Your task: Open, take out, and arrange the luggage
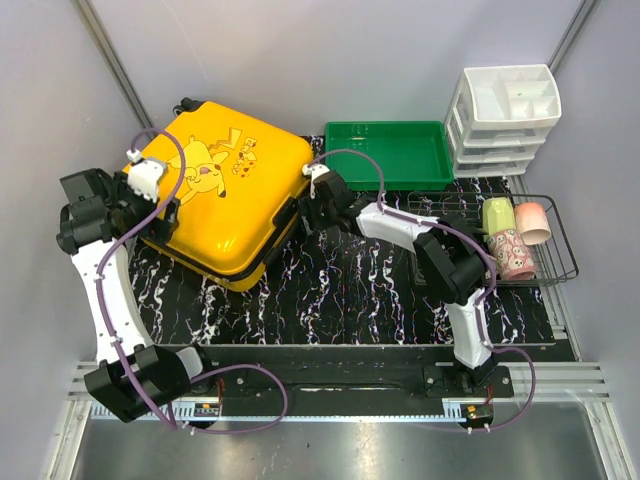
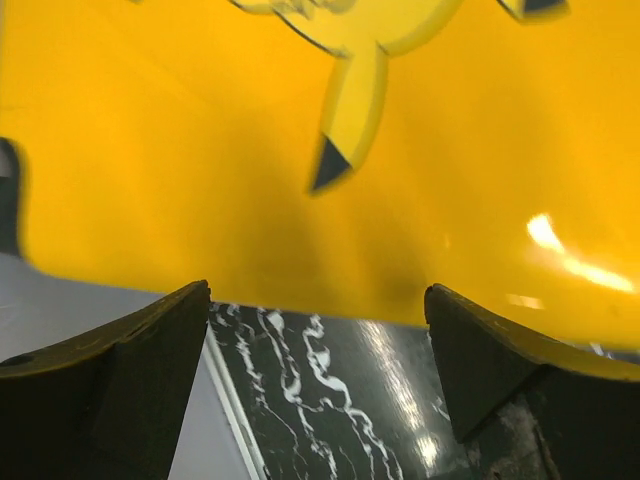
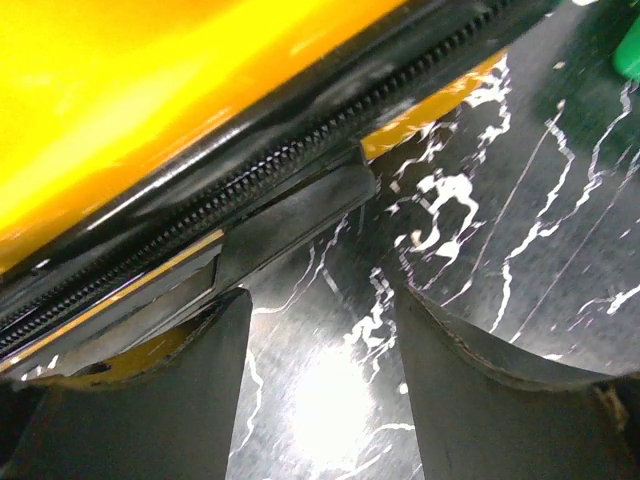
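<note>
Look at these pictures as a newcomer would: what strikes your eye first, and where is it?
The bright yellow luggage with its cartoon print dominates, lying closed at the left of the black marbled mat. The left gripper and right gripper flank it, both open. A green tray sits just right of it at the far edge.

The right end effector (image 3: 320,300) hangs with its 2 dark fingers (image 3: 150,400) spread apart over a black, white-veined surface (image 3: 520,220), nothing between them, just beside the yellow luggage (image 3: 120,90), whose black zipper (image 3: 250,175) runs diagonally across the frame.
</note>
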You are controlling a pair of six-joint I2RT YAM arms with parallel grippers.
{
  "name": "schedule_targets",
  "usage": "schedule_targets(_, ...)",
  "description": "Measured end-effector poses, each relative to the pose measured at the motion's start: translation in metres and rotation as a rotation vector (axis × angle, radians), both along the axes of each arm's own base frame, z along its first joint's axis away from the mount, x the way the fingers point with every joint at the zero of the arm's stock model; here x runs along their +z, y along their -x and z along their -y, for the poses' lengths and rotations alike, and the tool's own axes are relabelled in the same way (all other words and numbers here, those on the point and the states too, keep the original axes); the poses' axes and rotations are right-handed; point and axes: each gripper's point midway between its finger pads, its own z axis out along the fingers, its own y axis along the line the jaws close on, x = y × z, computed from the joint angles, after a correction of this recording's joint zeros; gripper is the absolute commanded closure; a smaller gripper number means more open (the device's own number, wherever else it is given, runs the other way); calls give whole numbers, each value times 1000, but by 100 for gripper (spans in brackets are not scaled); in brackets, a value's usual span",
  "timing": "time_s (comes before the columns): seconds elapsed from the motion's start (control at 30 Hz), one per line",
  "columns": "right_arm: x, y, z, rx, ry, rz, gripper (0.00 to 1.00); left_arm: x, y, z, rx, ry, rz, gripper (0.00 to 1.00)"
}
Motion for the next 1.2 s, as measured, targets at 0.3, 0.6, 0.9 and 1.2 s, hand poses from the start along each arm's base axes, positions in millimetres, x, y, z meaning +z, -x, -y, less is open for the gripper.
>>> schedule_targets(0.3, 14, -46, 8, -58, -13, 84, 32, -56, 67, 31, -205, -28, -230, 18)
schedule_targets(0.6, 70, -43, 5, -28, -108, 140, 26, -102, 79, 63, -317, 47, -365, 25)
schedule_targets(0.9, 210, 22, 31, 46, -298, 279, 25, -111, 47, 90, -205, 180, -390, 25)
schedule_targets(1.2, 159, 46, 77, 3, -214, 147, 25, -122, 3, 149, -239, 241, -373, 25)
